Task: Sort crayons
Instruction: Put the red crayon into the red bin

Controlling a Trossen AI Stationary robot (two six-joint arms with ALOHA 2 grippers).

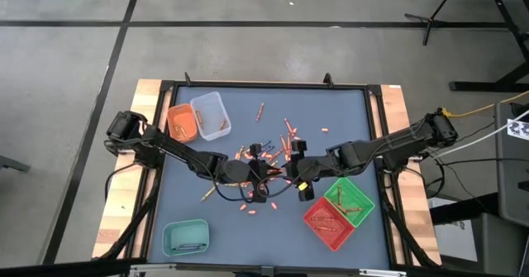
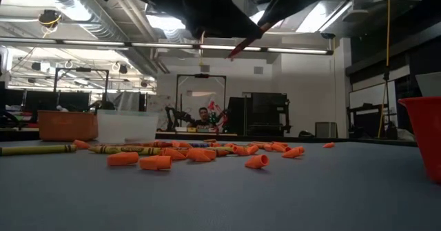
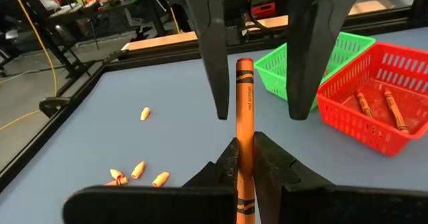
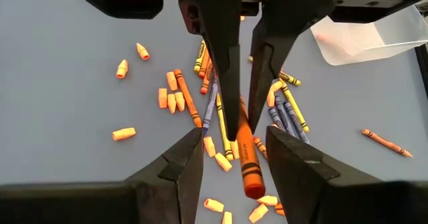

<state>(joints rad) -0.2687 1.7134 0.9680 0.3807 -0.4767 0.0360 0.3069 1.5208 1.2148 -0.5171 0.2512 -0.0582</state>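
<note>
Left wrist view: left hand (image 3: 245,162) clamps one red-orange wax crayon (image 3: 244,110); right hand (image 3: 257,110), fingers apart, straddles it above the grey bench (image 3: 134,83).

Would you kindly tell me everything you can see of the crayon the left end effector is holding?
The red-orange crayon is whole, paper-wrapped with dark print and black bands. The left end effector, shut, pinches its lower part and holds it above the table. Its free end points between the open fingers of the right end effector, which do not grip it.
</note>
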